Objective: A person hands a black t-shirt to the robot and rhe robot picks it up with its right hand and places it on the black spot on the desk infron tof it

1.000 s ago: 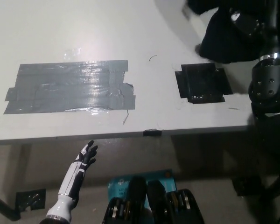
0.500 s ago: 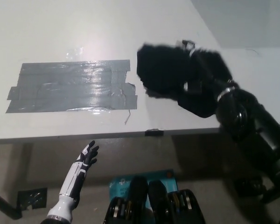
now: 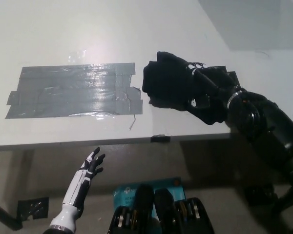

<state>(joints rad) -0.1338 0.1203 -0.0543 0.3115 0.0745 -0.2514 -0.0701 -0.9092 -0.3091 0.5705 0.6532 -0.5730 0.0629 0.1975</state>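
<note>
Head view has your black right hand [image 3: 210, 90] out over the white desk [image 3: 136, 29], and it's basically buried in the black t-shirt [image 3: 168, 83], so you're looking at black on black. From what shows, the fingers are still in the cloth but letting go of it, with the bundle bunched up just ahead of the hand. The shirt sits low on the desk surface, right of center, and its underside looks like it's touching the tabletop. The black spot the task talks about shows only at a corner just past the hand; shirt and hand cover the rest of it, so you can't tell how well they line up. Just beside the shirt, toward your left, is the big grey duct tape patch [image 3: 73, 92], with its right edge near the cloth but apart from it. Your white left hand [image 3: 90, 163] hangs below the desk's front edge at lower left, fingers spread, holding nothing. A small black tab [image 3: 157, 138] sits on the desk's front edge.
</note>
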